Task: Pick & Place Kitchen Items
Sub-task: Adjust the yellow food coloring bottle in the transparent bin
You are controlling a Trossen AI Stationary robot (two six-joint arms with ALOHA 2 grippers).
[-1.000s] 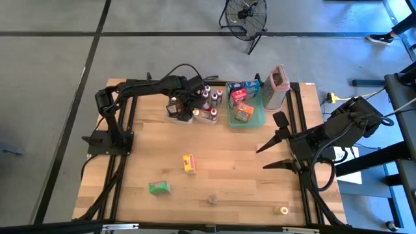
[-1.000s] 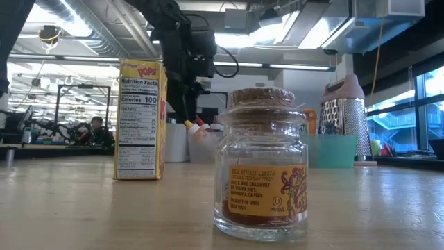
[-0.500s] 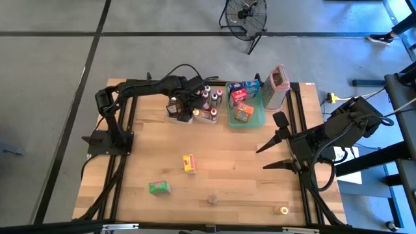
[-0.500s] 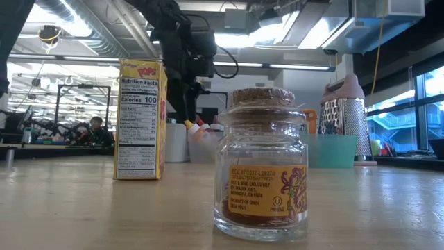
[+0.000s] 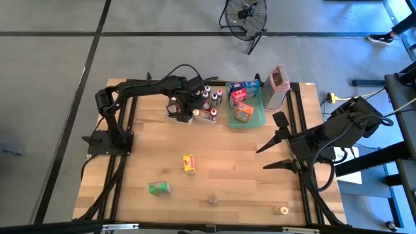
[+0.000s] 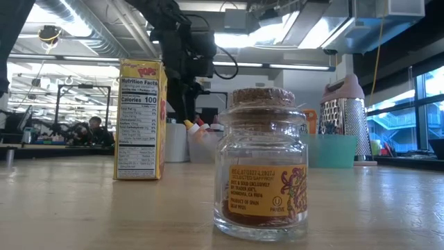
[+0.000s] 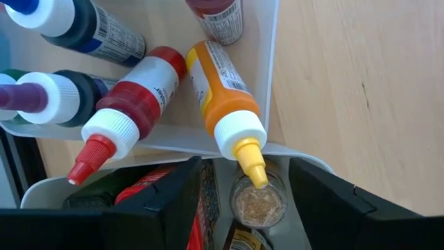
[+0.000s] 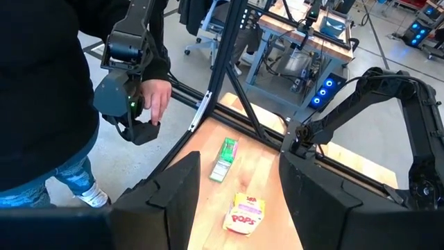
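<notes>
Orange squeeze bottle [image 7: 223, 98] lies tilted in the clear tub [image 7: 274, 83] at the surface's far edge; my left hand [image 7: 244, 201] hovers over it, part open, empty. I'd centre on the body before closing. Right hand [image 5: 281, 151] waits part open, empty.

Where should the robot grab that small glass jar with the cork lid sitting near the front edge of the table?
Grip the small glass jar with the cork lid around its round body, below the cork, coming straight down from above. It stands upright and alone on the wooden table, with the yellow food box and green box well apart from it. Clamping the loose-looking cork alone would probably be riskier.
</notes>
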